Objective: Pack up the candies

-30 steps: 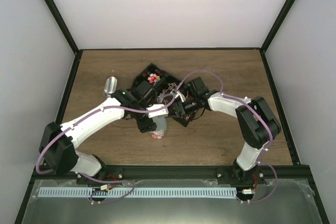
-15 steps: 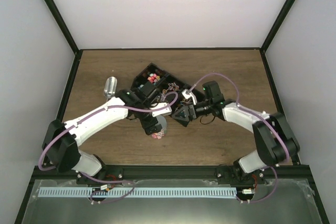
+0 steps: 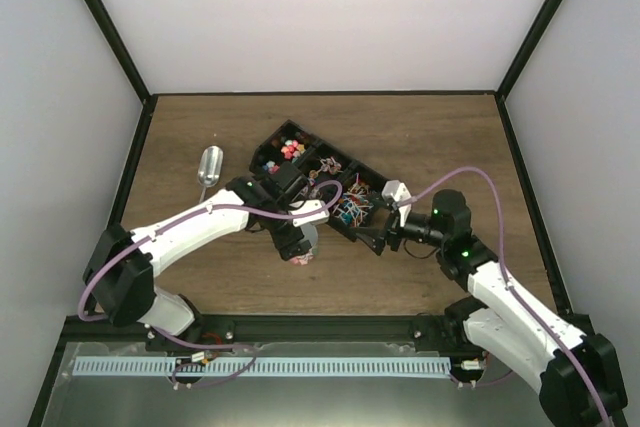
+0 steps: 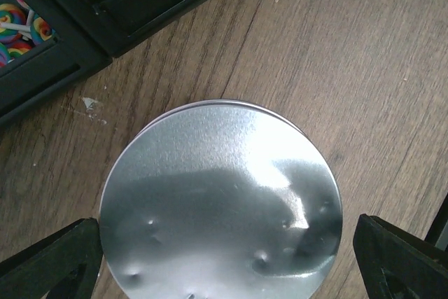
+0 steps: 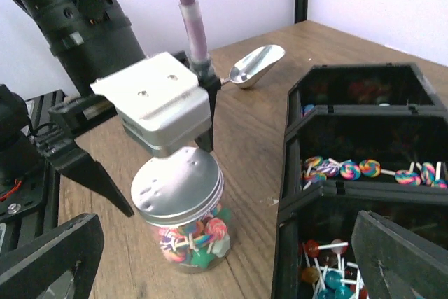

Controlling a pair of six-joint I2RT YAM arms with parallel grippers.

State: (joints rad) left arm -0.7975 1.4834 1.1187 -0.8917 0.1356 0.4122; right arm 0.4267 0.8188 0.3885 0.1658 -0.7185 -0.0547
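Candies [image 5: 190, 241] sit inside one clear jar [image 5: 157, 223], its single dented metal lid [image 4: 220, 194] between the left gripper's [image 4: 227, 223] open jaws. Right gripper [image 5: 227, 243] faces the jar, jaws spread wide, empty. Beside the jar, one black tray [image 5: 284, 173] holds lollipops [image 5: 343, 169]; its farthest compartment is too dark to make out. Behind the jar, one metal scoop [image 5: 255, 66] lies on the wooden surface [image 5: 255, 138].

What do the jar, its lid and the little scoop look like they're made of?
The jar looks like clear glass or plastic, I can't tell which: the candies show through its wall. Its lid seems to be thin brushed metal, with a dull sheen and small dents. The scoop looks like polished metal, mirror-bright.
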